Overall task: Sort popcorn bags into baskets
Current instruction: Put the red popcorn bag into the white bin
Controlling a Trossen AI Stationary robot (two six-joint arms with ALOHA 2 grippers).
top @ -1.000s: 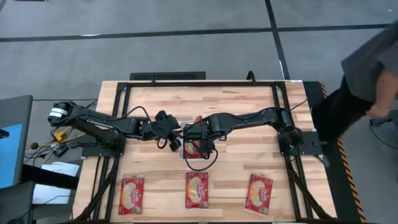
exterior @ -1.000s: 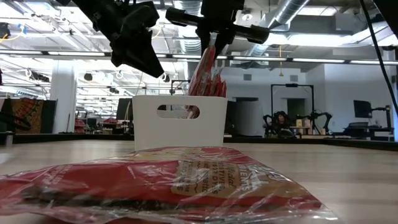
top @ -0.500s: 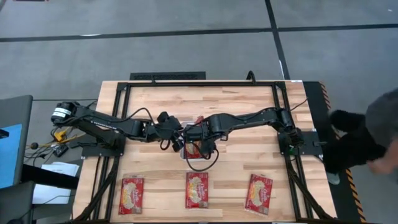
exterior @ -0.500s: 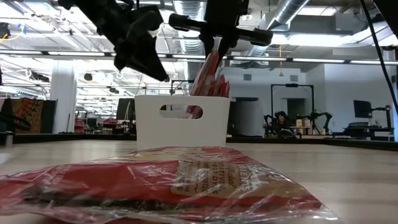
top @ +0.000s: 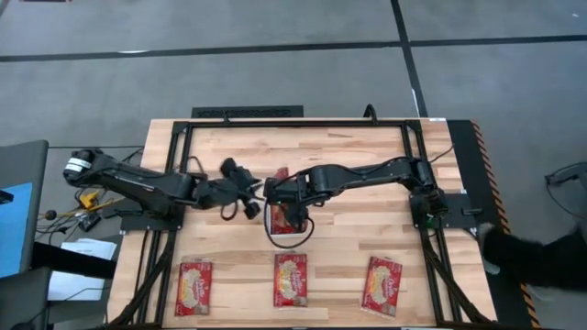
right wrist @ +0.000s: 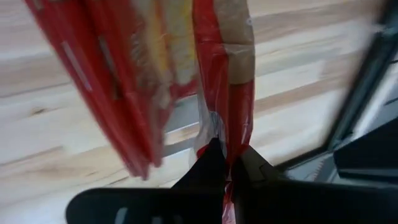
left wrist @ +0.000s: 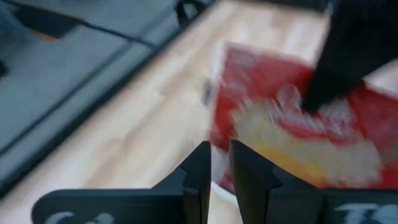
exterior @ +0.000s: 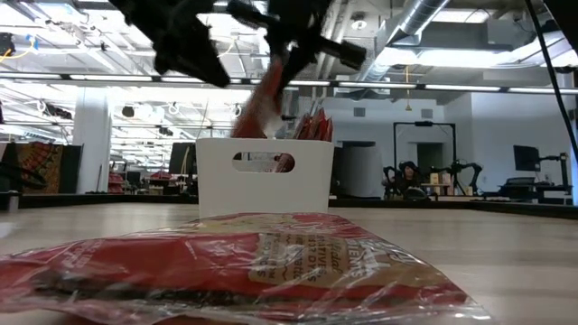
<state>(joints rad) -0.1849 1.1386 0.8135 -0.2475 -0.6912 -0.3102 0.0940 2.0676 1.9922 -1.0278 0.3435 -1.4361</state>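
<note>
A flat red plastic popcorn packet is pinched by the right hand above the small white rectangular basket.
The left hand, nearly closed and empty, is held just beside it; three packets lie along the wooden counter edge.

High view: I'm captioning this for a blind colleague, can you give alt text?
Over a wooden table, the right gripper, shut on a red popcorn bag, hangs above a white basket already holding bags. The left gripper sits just left of the basket, empty; three more bags lie along the near edge.
</note>
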